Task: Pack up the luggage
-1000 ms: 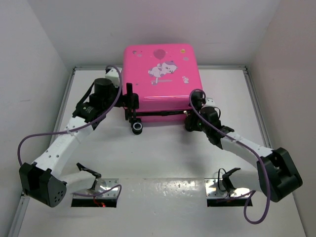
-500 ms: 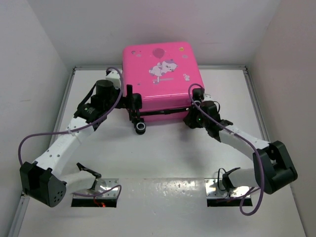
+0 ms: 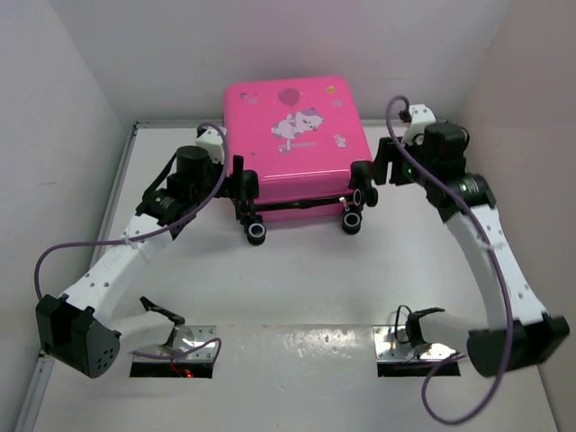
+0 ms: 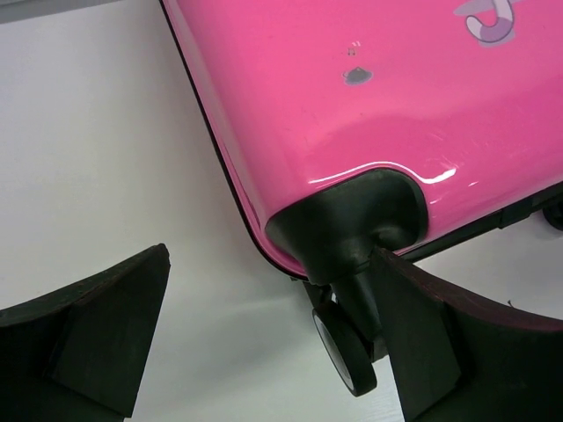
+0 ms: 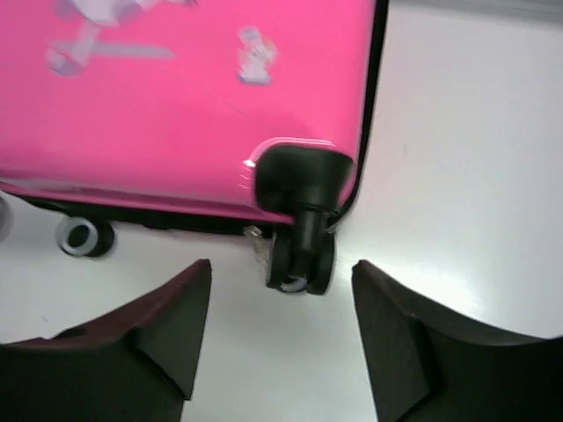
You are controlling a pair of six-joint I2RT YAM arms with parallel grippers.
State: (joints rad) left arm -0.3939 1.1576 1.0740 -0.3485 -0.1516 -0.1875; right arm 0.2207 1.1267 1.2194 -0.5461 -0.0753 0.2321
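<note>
Luggage [image 3: 292,135] lies shut just ahead of left gripper [image 4: 268,290], spread open astride one wheel [image 4: 343,352]; right gripper [image 5: 281,294], also spread, has swung outward to the other corner wheel [image 5: 303,251], so packing looks nearly finished.

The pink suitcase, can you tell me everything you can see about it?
The suitcase is bright pink, with a shiny hard shell and a white cartoon animal printed on top. It lies flat and closed on the white table, at the far side. Small black wheels stick out from its near edge. The left hand and right hand sit open at its two near corners; whether they touch it is unclear.
</note>
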